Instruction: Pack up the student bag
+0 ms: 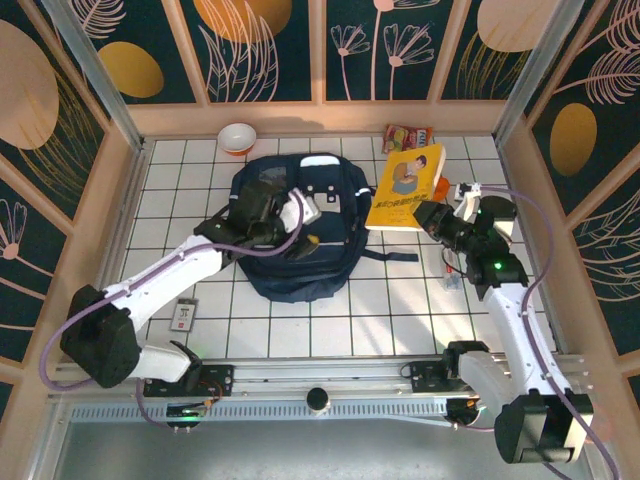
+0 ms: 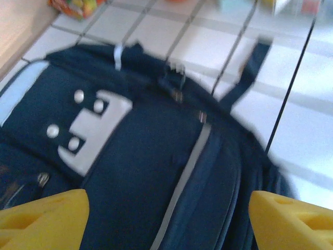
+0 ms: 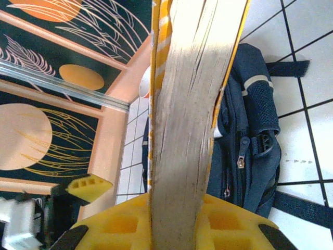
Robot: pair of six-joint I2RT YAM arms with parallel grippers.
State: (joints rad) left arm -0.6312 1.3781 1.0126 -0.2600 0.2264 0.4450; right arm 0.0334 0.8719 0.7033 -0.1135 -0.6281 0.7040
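Observation:
The navy student bag (image 1: 330, 262) lies flat in the middle of the tiled table, its grey buckle patch and white stripes facing up (image 2: 156, 156). My left gripper (image 1: 297, 216) hovers just above the bag's top face, open, with its yellow fingertips (image 2: 47, 214) wide apart and nothing between them (image 2: 169, 221). To the right of the bag, my right gripper (image 1: 432, 216) is shut on a yellow book (image 1: 405, 185) and holds it by its lower edge, tilted up off the table. In the right wrist view the book's page edge (image 3: 192, 104) stands between the yellow pads (image 3: 179, 221), with the bag (image 3: 250, 120) behind it.
A white and orange bowl (image 1: 237, 137) sits at the back, left of centre. A colourful snack packet (image 1: 408, 135) lies behind the book. A small flat card-like item (image 1: 184, 314) rests near the left arm. Wooden walls enclose the table on three sides.

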